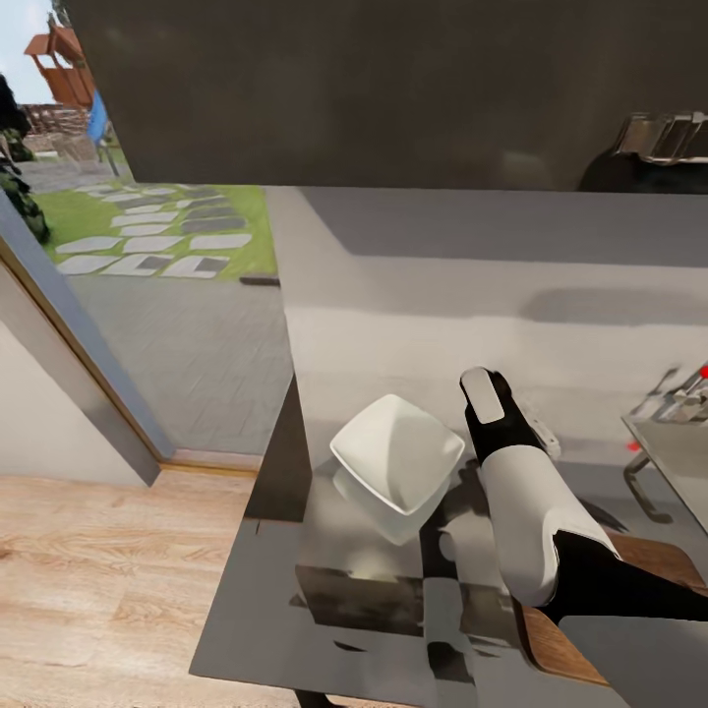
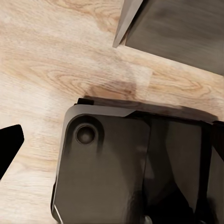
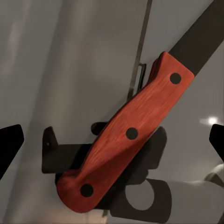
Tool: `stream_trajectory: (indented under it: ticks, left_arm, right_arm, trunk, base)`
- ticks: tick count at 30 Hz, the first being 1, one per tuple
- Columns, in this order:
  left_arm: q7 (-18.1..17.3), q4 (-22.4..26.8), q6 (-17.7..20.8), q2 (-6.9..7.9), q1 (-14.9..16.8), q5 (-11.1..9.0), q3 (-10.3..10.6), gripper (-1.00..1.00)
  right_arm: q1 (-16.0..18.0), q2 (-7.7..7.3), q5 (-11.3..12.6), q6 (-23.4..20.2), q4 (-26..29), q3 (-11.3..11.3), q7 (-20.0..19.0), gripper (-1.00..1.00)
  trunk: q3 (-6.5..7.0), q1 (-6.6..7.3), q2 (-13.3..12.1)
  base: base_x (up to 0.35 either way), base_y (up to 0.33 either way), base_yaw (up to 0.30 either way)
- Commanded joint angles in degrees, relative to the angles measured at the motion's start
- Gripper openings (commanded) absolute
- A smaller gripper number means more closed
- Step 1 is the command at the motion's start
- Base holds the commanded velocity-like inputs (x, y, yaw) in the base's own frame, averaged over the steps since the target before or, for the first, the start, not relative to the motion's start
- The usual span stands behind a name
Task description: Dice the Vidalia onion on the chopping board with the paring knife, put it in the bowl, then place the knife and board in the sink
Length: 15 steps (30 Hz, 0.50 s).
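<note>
The paring knife [image 3: 133,135] lies on the glossy grey countertop [image 1: 295,590], its red three-rivet handle between the two fingertips of my right gripper [image 3: 112,140]. That gripper is open, with the dark blade running out past it. In the head view my right arm [image 1: 516,492] reaches over the dark brown chopping board [image 1: 556,644] and hides the gripper itself. The white squarish bowl [image 1: 398,452] stands just left of the arm. The sink's light-grey corner [image 1: 678,452] and red-tipped tap lever [image 1: 702,373] sit at the right edge. The onion is out of view. My left gripper [image 2: 112,154] hangs open over the floor.
The countertop ends at a left edge [image 1: 258,531], with wooden floor [image 1: 98,590] beyond. An open doorway [image 1: 167,275] leads to a paved garden. A dark wall cabinet [image 1: 344,88] hangs over the counter. The robot's dark base [image 2: 126,168] lies under the left wrist.
</note>
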State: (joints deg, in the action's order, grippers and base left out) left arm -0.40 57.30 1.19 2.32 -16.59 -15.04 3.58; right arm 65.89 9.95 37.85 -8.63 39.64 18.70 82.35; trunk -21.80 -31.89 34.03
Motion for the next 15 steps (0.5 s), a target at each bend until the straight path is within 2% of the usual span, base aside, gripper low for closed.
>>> stream_trajectory:
  ticks: [1,15]
  left_arm:
    - [0.0,0.1,0.1,0.05,0.0,-0.6,0.1,1.00]
    - [0.0,-0.2,0.1,0.00,0.0,-0.6,0.1,1.00]
  right_arm:
    - [0.1,0.05,0.0,-0.6,0.1,0.2,0.2,1.00]
    - [0.0,0.05,-0.1,-0.6,0.2,0.0,0.5,1.00]
  trunk:
    - [-0.17,-0.02,0.1]
    - [-0.63,-0.02,0.1]
  base:
    - [0.000,0.000,0.000]
    - [0.000,0.000,0.000]
